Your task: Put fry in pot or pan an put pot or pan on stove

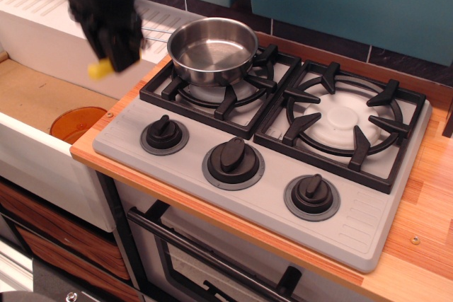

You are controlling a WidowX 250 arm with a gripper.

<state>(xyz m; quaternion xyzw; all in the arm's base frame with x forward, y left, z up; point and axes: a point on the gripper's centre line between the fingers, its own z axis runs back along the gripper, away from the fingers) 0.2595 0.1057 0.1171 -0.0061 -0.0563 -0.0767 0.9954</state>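
The end effector (107,58) is clamping the fry (98,70), whose yellow end is protruding below it, hanging in the air left of the pot (212,51) sitting on the stove's (262,146) left burner.

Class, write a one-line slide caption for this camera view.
Gripper holds the yellow fry aloft beside the empty saucepan on the stove.

A single fixed camera looks down at an angle from above the front-right of the counter, facing the dark tiled back wall. The grey toy cooktop with two black burner grates (283,139) fills mid-frame at close range; the beige sink basin (35,97) lies at left, the wooden countertop (425,210) at right.
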